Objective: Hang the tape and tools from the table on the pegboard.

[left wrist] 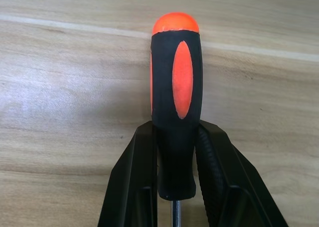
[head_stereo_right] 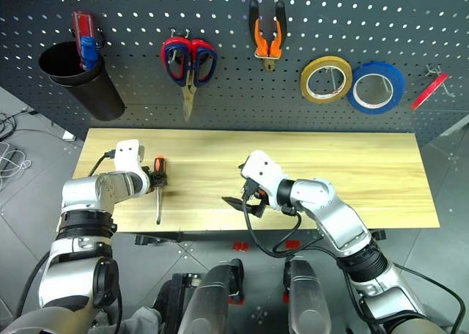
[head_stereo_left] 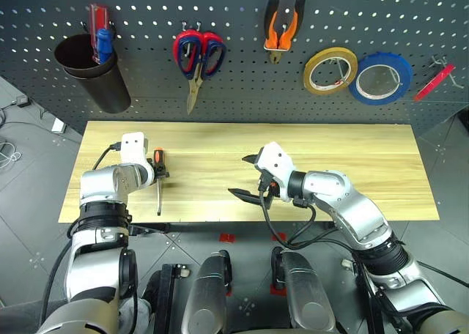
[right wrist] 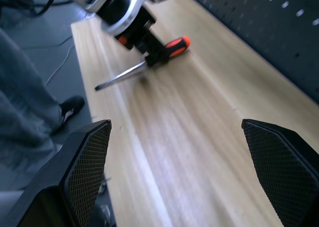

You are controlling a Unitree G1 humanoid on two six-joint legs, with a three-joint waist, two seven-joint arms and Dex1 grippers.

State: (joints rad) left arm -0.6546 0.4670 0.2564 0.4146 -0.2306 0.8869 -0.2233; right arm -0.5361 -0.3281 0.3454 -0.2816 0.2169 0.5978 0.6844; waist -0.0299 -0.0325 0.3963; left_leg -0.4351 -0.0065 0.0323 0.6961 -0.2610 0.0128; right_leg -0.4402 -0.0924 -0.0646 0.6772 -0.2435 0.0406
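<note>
1. Orange-and-black screwdriver: one, lying on the wooden table near its left end, its shaft running back toward the near edge.
2. Left gripper: its two black fingers are clamped on the screwdriver's handle.
3. Right gripper: jaws wide apart, empty, over the middle of the table.
4. Pegboard: one pair of pliers, one pair of scissors, one yellow tape ring, one blue roll, all hanging.
5. One black cup hangs at the left of the pegboard.
</note>
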